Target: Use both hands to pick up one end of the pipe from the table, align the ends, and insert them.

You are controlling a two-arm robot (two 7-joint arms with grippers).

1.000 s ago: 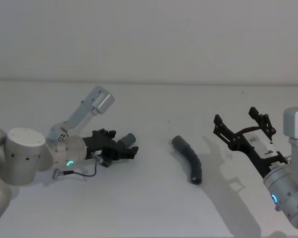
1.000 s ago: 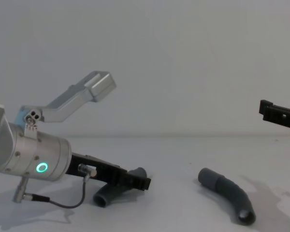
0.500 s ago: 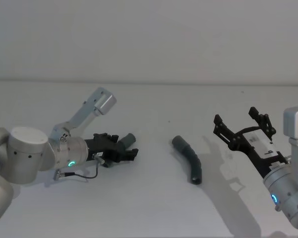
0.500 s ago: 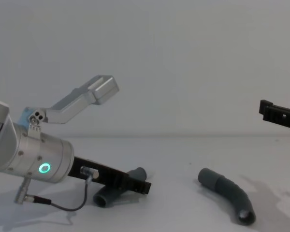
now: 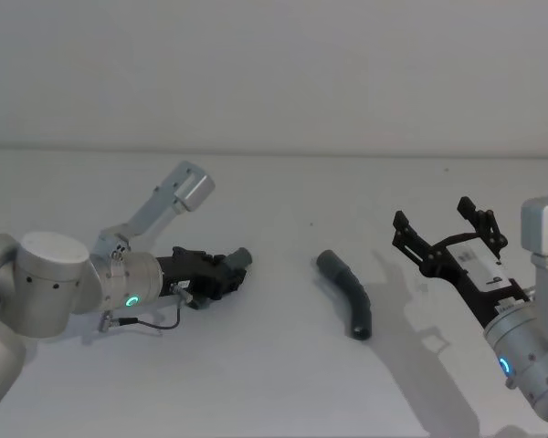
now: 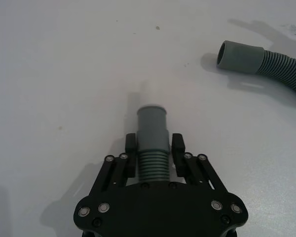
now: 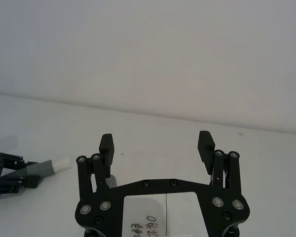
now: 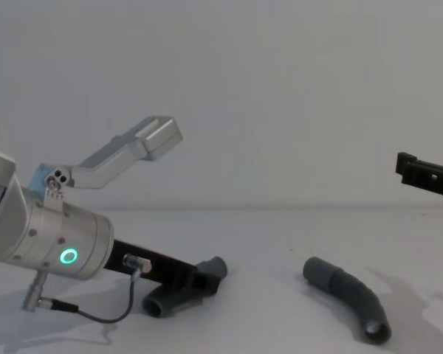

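Note:
One pipe piece (image 5: 240, 258) lies on the table (image 5: 274, 383) at the left, its smooth cuff (image 6: 152, 118) and white tip (image 7: 61, 163) pointing toward the middle. My left gripper (image 5: 225, 274) sits low over the table, shut on the ribbed part just behind the cuff (image 8: 216, 267). The other pipe piece (image 5: 352, 297) lies free at centre right, its cuff (image 6: 239, 51) facing left. My right gripper (image 5: 436, 217) hovers open above the table to the right of this piece (image 8: 351, 295), with nothing between its fingers (image 7: 106, 143).
The table's white surface runs back to a pale grey wall (image 5: 274, 73). A thin cable (image 8: 96, 313) hangs from my left wrist and loops back to the gripper. The left wrist camera bracket (image 5: 178, 193) sticks up above the arm.
My left gripper's fingers have closed in on the left pipe piece, which they stood open around before. The right arm and the other piece have not moved.

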